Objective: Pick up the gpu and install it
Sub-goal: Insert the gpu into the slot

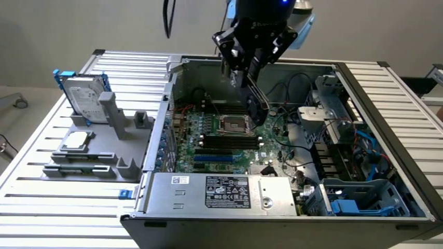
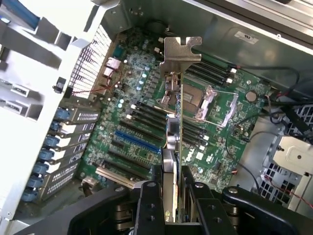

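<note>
Your gripper (image 2: 172,191) hangs over the open computer case (image 1: 207,65), jaws drawn narrow and clamped on the two faces of the gpu (image 2: 178,127). The card is above the motherboard (image 2: 220,122), with its silver bracket (image 2: 182,51) at the far end. By my judgement, keep it steady, squared to the expansion slots (image 2: 139,142) and clear of the cables (image 1: 294,85).
</note>
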`<state>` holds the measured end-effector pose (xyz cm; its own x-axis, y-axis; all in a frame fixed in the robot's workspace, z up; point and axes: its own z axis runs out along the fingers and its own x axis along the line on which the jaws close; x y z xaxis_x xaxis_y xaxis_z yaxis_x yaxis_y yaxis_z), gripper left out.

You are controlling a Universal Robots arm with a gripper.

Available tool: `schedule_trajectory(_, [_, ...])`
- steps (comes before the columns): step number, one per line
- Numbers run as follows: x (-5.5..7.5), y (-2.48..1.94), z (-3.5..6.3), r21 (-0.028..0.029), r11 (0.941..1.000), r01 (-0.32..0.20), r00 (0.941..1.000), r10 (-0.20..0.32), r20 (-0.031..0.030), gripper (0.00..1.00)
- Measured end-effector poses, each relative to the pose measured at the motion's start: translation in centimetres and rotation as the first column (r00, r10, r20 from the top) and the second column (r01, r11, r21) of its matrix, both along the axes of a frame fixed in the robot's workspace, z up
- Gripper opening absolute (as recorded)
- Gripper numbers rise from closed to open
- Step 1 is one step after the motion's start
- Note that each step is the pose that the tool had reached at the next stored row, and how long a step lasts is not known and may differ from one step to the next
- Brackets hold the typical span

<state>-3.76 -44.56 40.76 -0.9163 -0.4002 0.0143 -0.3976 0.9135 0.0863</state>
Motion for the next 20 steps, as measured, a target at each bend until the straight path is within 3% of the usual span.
schedule_trajectory(5, [0.0,0.00,-0.30,-0.0001,0.9959,-0.090,0.9959,0.090,0.0000,0.26])
schedule_trajectory(10, [0.0,0.00,-0.62,0.0000,0.9835,-0.181,0.9835,0.181,0.0000,0.26])
schedule_trajectory(14, [0.0,0.00,-0.88,0.0000,0.9679,-0.251,0.9679,0.251,0.0000,0.26])
schedule_trajectory(20, [0.0,0.00,-1.27,0.0000,0.9347,-0.355,0.9347,0.355,0.0000,0.26])
